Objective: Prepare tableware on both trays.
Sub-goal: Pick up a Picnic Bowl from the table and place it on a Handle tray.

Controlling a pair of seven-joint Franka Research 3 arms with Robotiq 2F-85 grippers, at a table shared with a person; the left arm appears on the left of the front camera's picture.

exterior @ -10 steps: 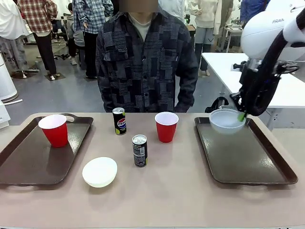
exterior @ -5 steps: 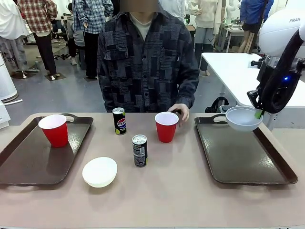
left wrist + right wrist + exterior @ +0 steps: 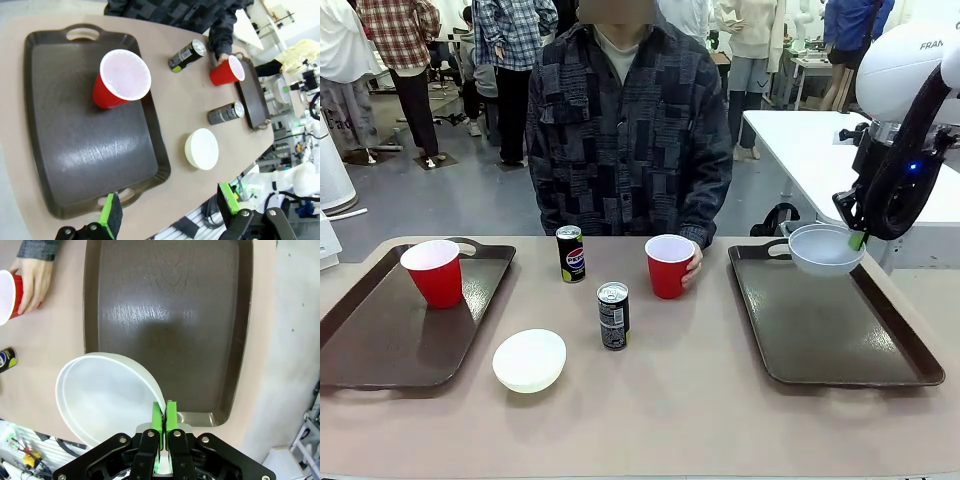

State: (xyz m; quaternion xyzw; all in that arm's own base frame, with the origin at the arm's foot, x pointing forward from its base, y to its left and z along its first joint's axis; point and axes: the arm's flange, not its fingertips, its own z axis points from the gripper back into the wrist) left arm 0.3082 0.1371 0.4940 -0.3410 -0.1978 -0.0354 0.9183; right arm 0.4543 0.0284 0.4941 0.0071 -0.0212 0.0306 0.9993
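Status: early in the job. My right gripper (image 3: 164,416) has its fingers pinched on the rim of one white bowl (image 3: 825,249). The bowl hangs clear above the right tray (image 3: 840,335) — not yet set down, and that tray's floor carries nothing. My left gripper (image 3: 169,207) hovers short of the near end of the left tray (image 3: 75,150), fingers spread wide, holding nothing.

Done, as far as I judge: one red cup (image 3: 436,272) stands upright on the left tray. Nothing more.

Outstanding:
- The second bowl (image 3: 529,359) sits on the bare table (image 3: 700,420), just beside the left tray.
- The far can (image 3: 570,253) and the near can (image 3: 613,315) stand upright on the table, off both trays.
- The second red cup (image 3: 668,265) stands between the trays, with the person's hand (image 3: 694,266) against its side.

By my reckoning each tray wants a cup, a bowl and a can — one item of six is placed, and one is in my grip.
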